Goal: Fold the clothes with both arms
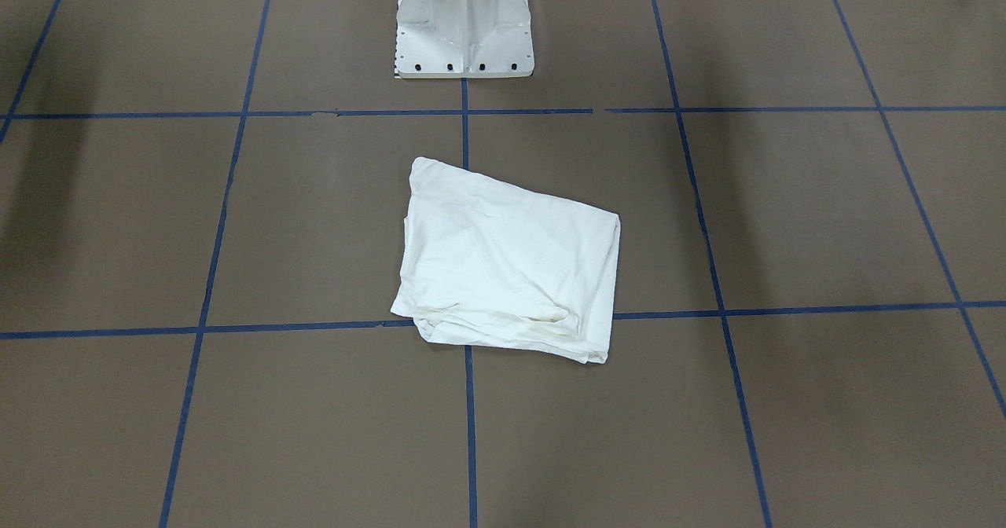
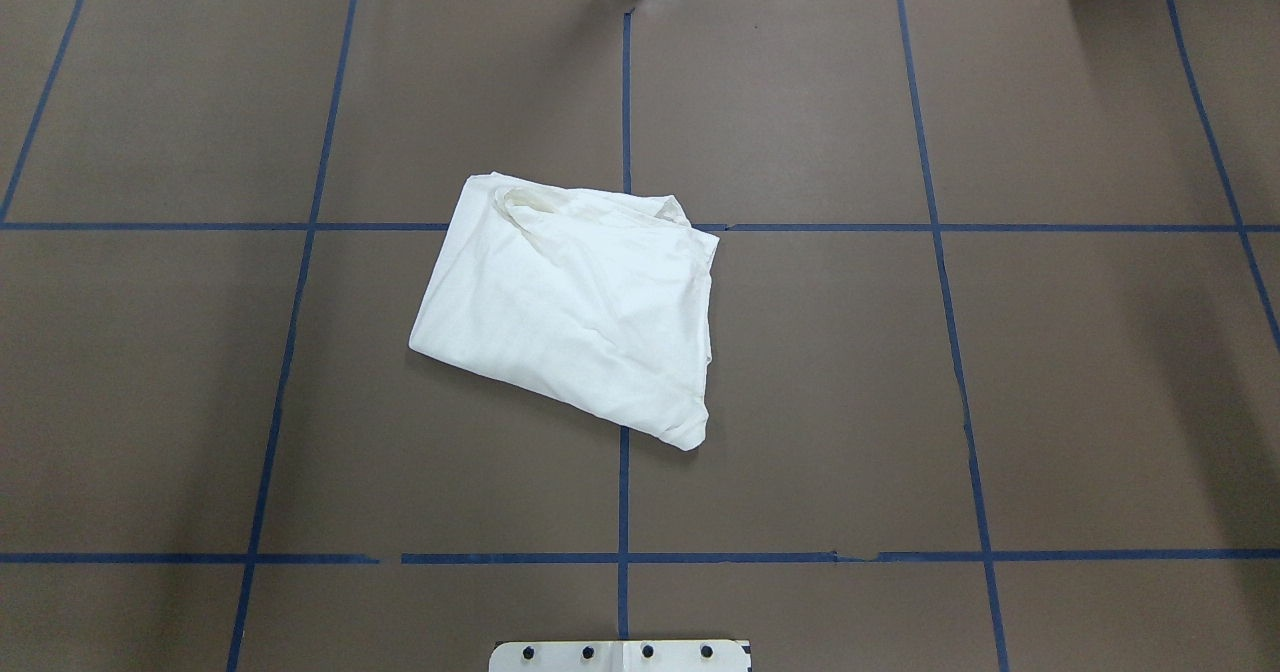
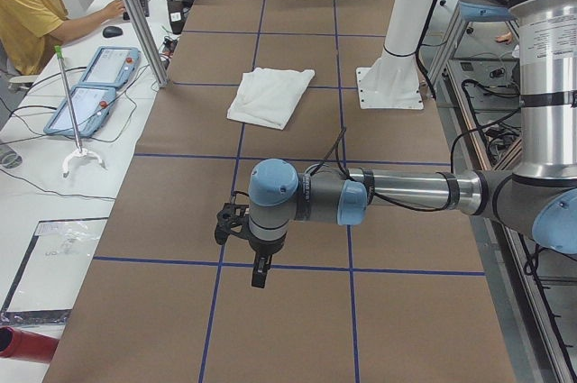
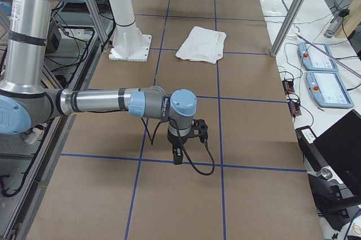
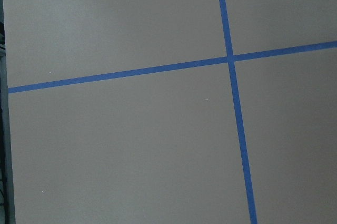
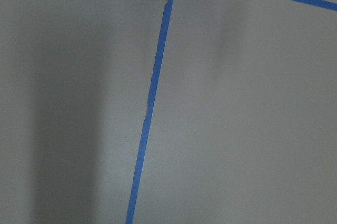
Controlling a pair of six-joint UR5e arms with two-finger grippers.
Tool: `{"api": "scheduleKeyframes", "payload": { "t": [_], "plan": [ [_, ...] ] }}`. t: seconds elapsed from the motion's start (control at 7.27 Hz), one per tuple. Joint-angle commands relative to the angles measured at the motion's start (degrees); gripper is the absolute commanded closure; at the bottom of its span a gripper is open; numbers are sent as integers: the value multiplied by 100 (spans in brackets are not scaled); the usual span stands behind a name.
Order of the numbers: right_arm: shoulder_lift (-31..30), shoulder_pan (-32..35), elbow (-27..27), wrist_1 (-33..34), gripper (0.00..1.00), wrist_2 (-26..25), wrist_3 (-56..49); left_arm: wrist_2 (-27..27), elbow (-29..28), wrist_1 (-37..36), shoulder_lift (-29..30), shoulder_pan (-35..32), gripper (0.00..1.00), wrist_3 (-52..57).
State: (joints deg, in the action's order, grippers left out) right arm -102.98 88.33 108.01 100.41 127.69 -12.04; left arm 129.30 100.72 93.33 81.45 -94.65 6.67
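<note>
- Nearest, at the table's left end, the left gripper (image 3: 260, 273) hangs over matte brown paper (image 3: 153, 329) gridded with blue tape (image 3: 297, 268). Whether its fingers are apart or together cannot be told.
- Mid-table, the white T-shirt (image 2: 570, 302) lies as a soft, skewed rectangle, well apart from both arms, rumpled along the edge away from the white pedestal (image 2: 620, 655).
- Tidying probably means pinching that bunched edge's two corners and drawing evenly.
- Farthest, the right gripper (image 4: 177, 155) hangs likewise, fingers unreadable.

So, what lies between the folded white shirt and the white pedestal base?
Only bare brown table crossed by blue tape lines, seen in the front-facing view.
</note>
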Motion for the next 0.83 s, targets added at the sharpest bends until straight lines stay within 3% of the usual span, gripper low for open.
{"api": "scheduleKeyframes", "payload": {
  "t": [0.0,0.69],
  "plan": [
    [-11,0,1,-4,0,-8,0,-2,-9,-8,-33,-1,0,-8],
    [-20,0,-16,-92,0,-8,18,-19,-9,-8,-174,-1,0,-8]
  ]
}}
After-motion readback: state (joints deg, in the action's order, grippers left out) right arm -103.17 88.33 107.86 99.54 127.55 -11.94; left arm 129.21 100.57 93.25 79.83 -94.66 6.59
